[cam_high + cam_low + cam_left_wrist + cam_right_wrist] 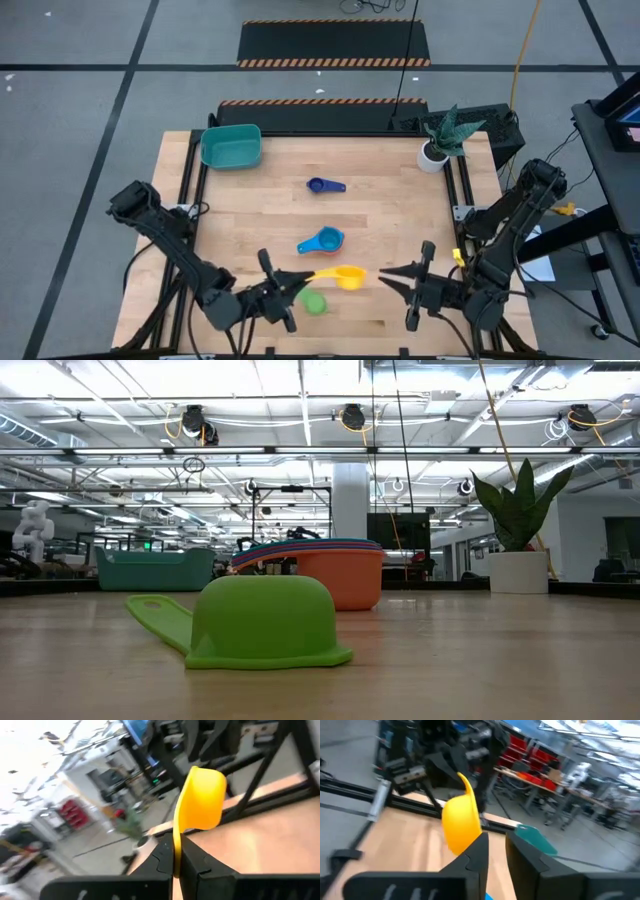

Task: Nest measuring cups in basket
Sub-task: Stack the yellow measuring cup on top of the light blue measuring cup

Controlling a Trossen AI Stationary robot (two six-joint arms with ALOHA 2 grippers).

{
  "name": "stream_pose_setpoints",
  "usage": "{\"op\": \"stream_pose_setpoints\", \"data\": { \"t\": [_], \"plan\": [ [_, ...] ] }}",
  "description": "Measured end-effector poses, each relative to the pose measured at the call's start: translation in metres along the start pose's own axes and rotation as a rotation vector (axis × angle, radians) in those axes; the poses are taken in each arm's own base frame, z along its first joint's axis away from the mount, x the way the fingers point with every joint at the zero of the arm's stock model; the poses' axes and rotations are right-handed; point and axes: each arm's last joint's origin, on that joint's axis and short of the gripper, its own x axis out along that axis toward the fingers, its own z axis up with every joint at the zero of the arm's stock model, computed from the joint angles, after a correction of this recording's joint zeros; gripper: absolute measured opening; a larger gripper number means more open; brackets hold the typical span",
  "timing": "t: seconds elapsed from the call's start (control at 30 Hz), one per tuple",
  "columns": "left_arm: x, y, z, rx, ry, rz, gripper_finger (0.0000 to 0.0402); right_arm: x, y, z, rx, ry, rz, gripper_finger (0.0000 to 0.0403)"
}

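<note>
Wood tabletop [400, 215], lab floor around it. Left gripper [296, 290] is at the near edge, clamped on the flat handle of the yellow cup [349, 277], whose bowl sticks out toward the right arm; in the left wrist view the handle sits edge-on between the closed fingers [161, 855]. Just under this gripper the green cup [314, 303] lies mouth down. Ahead of it are the light blue cup [324, 241], then the dark blue cup [322, 185], and far off to its left the teal basket [232, 147]. Right gripper [392, 276] sits just beside the yellow bowl, fingers slightly apart, gripping nothing. Looks like a handover just done. Judgement: right should back off straight, left keeps the cup level on the way to the light blue cup to nest it there. Cup is glossy, rigid, scoop-shaped.
</note>
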Motion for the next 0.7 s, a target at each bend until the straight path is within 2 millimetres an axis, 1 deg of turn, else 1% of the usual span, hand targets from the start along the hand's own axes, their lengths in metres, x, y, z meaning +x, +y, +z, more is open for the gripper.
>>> {"op": "stream_pose_setpoints", "data": {
  "t": [0.07, 0.17, 0.37, 0.57, 0.7],
  "plan": [
    [-0.003, -0.001, -0.002, 0.061, 0.031, 0.028, 0.0005, -0.003, 0.000, -0.003, -0.013, 0.017, -0.044, 0.0070],
    [-0.006, -0.005, -0.007, 0.159, 0.063, 0.015, 0.0004, -0.007, 0.001, -0.005, -0.021, 0.026, -0.084, 0.0077],
    [-0.004, -0.010, -0.033, 0.287, 0.179, -0.026, 0.0004, -0.015, 0.005, -0.004, -0.012, 0.014, -0.055, 0.0079],
    [0.005, -0.005, -0.052, 0.373, 0.276, -0.022, 0.0004, -0.022, 0.008, -0.004, 0.030, 0.004, -0.026, 0.0078],
    [0.014, 0.001, -0.061, 0.446, 0.326, -0.007, 0.0004, -0.026, 0.010, -0.006, 0.039, 0.001, -0.010, 0.0078]
  ]
}}
